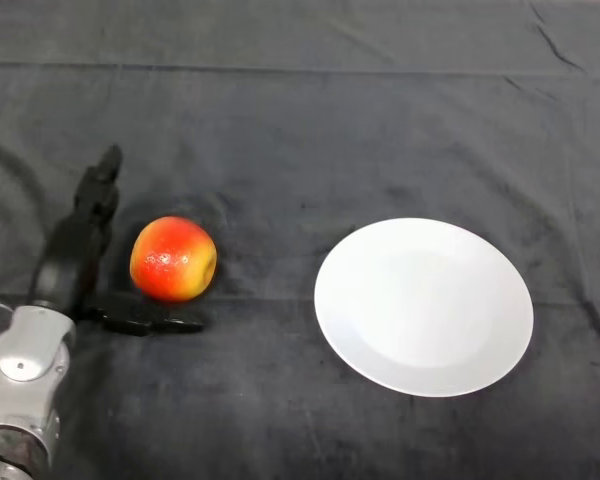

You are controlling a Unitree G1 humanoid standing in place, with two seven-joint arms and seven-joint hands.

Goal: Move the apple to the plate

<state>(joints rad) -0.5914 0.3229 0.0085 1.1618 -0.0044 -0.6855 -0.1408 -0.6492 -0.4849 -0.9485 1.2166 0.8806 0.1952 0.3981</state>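
A red and yellow apple point(173, 259) rests on the dark cloth left of centre. My left hand point(72, 250) lies just to its left, open. Its fingers point(100, 185) reach straight up along the apple's left side and the thumb point(145, 322) stretches out under the apple's near side. The apple sits in the gap between them, with nothing curled round it. A white round plate point(424, 306) lies bare to the right of the apple, about a hand's width away.
The dark cloth point(300, 120) covers the whole table, with creases along the far side. My silver-grey forearm point(20, 385) comes in from the lower left corner.
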